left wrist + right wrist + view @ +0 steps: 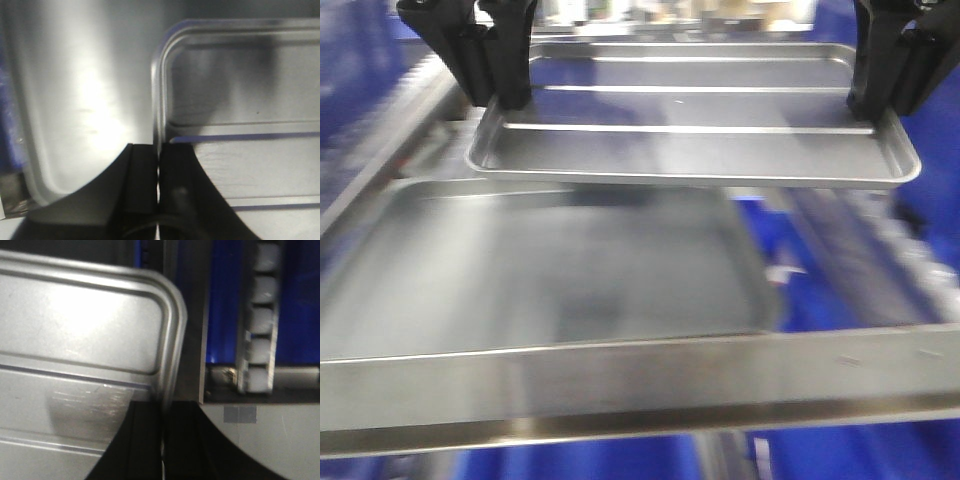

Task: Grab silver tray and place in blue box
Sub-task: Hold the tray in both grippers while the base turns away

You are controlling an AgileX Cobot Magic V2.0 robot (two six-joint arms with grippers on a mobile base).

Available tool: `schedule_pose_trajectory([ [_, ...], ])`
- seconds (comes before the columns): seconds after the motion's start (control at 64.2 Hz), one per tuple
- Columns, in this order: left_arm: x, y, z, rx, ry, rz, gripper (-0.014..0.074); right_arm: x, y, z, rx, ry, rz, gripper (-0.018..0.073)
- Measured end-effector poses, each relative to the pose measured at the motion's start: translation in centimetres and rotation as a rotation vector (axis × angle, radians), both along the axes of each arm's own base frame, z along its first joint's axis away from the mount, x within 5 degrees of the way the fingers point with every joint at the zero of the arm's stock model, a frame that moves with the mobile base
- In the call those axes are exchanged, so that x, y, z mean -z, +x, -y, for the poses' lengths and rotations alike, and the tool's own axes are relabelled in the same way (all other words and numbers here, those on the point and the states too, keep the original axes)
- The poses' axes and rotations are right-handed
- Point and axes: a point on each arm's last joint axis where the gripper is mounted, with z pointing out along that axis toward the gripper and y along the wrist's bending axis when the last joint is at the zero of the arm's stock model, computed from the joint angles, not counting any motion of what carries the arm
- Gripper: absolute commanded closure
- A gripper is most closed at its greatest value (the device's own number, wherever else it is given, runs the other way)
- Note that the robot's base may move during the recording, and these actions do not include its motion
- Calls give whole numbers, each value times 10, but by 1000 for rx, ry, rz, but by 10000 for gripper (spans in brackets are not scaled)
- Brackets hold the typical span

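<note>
The silver tray point(690, 150) hangs level in the air, its long ridges running across its floor. My left gripper point(500, 100) is shut on its left rim and my right gripper point(875, 105) is shut on its right rim. In the left wrist view the black fingers point(142, 175) of the left gripper point(159, 150) pinch the rim of the tray point(240, 100). In the right wrist view the right gripper point(164, 407) clamps the edge of the tray point(90, 330) near a rounded corner. Blurred blue plastic, likely the blue box point(820, 290), shows below and to the right.
A larger dull grey tray point(520, 270) with a smooth floor lies under the lifted one. A steel bar point(640, 385) crosses the foreground. A strip of white rollers point(260, 315) and a grey surface point(280, 445) lie to the right of the right gripper.
</note>
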Motion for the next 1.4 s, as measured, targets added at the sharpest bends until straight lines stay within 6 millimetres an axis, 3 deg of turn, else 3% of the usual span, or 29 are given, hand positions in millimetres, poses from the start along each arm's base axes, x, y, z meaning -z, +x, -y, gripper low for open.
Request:
schedule_pose_trajectory([
  [1.401,0,0,0,0,-2,-2,701,0,0,0,0,0,-1,500],
])
